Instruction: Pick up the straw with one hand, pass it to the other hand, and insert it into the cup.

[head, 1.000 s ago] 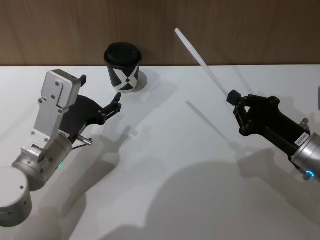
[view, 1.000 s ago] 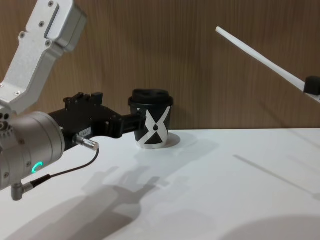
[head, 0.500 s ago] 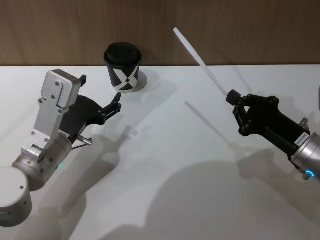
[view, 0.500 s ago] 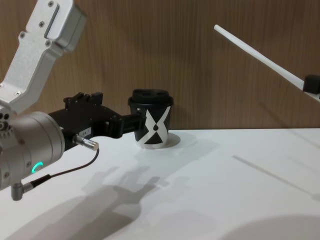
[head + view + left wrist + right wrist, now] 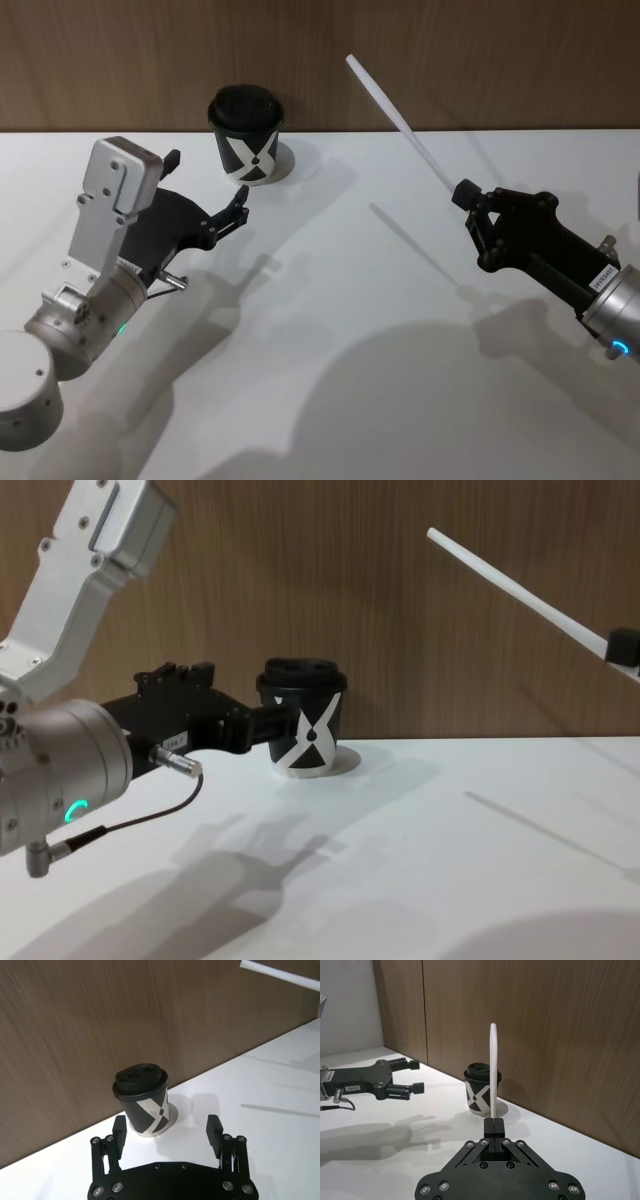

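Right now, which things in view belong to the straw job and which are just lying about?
Job: straw, clamped in the right hand; cup, lid on; left hand, open, near the cup.
Not job: table; wood wall; black cable on the left wrist.

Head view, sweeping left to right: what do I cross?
In order: left gripper with jaws open → cup → straw → right gripper, jaws shut on the straw's lower end.

Right claw (image 5: 625, 648) cut by chest view's edge, straw (image 5: 520, 592) end hidden inside
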